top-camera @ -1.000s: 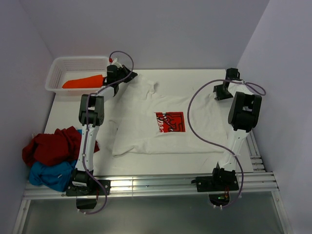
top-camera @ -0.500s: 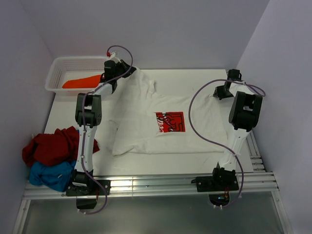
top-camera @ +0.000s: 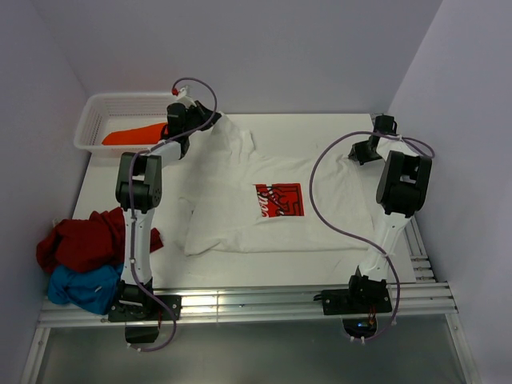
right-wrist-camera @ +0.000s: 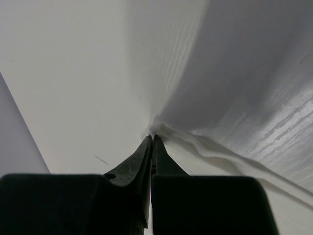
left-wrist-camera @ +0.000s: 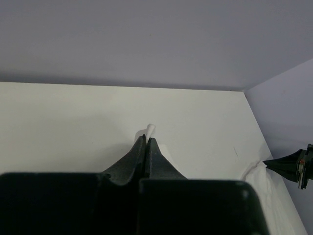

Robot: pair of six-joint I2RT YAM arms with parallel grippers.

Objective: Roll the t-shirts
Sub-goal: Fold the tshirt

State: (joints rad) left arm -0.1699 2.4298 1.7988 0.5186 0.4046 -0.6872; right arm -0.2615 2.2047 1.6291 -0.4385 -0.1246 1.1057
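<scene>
As the left gripper and right gripper each pinch a far corner of the white t-shirt, it lies spread on the table, extending nearward from both

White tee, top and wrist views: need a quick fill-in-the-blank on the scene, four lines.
1. The white tee carries a ____ square print.
2. The left claw and the right claw are each ____ on an edge of the white tee.
3. The orange tee lies in the white perforated ____.
4. The dark red tee is heaped against the blue tee on the ____ arm's side.

Missing words: red; shut; basket; left.
</scene>
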